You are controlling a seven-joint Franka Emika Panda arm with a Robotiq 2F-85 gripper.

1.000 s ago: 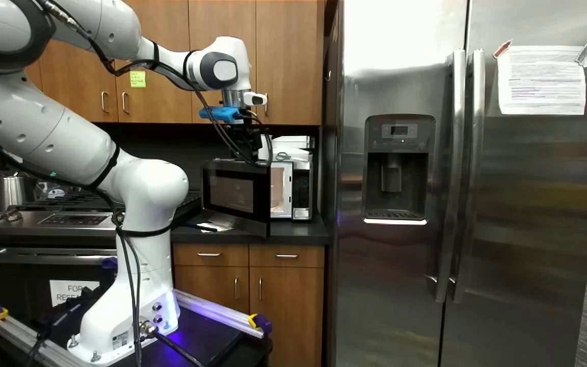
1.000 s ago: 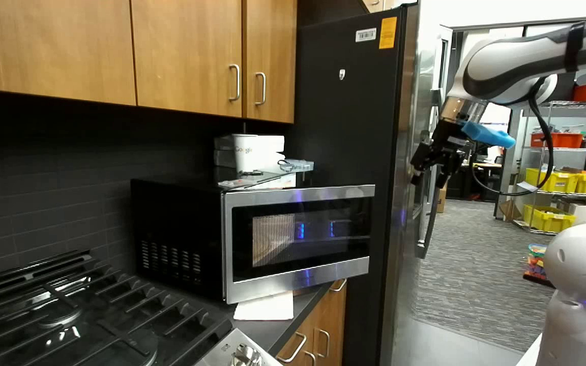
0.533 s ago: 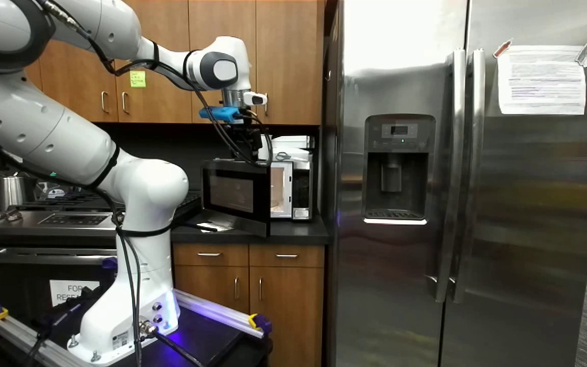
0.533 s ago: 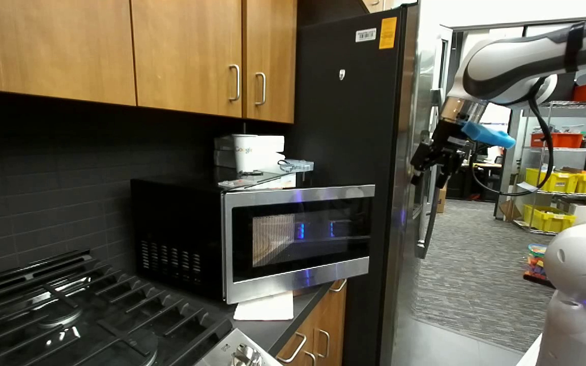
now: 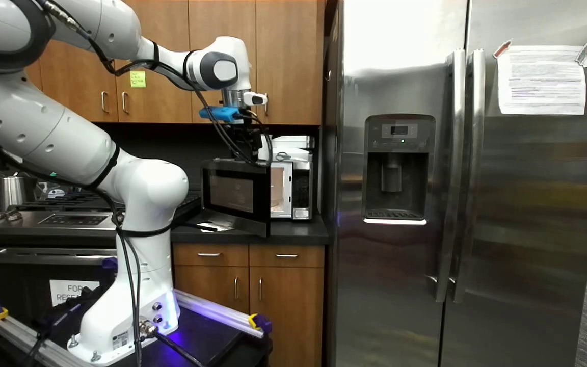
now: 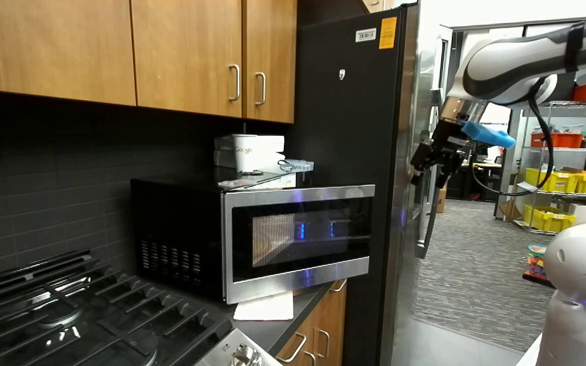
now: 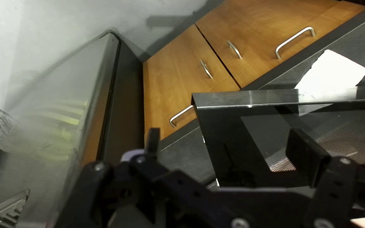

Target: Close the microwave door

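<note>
The microwave door (image 5: 232,193) stands swung open in both exterior views, its silver frame and dark glass also showing in an exterior view (image 6: 300,234). The microwave body (image 6: 178,229) sits on the counter, its lit cavity partly visible beside the door. My gripper (image 6: 428,180) hangs tilted downward, in front of the door's free end and apart from it. In the wrist view the gripper (image 7: 229,145) is open with nothing between its fingers. The door (image 7: 284,123) lies beyond the fingers there, its free edge running between them. Cables partly cover the gripper in an exterior view (image 5: 252,142).
White boxes (image 5: 293,142) and a white cup (image 6: 245,152) stand on top of the microwave. The steel refrigerator (image 5: 400,285) is beside the counter (image 5: 298,232). A stove (image 6: 69,315) lies on the opposite side. Wooden cabinets (image 6: 186,56) hang above. White paper (image 7: 331,69) lies under the door.
</note>
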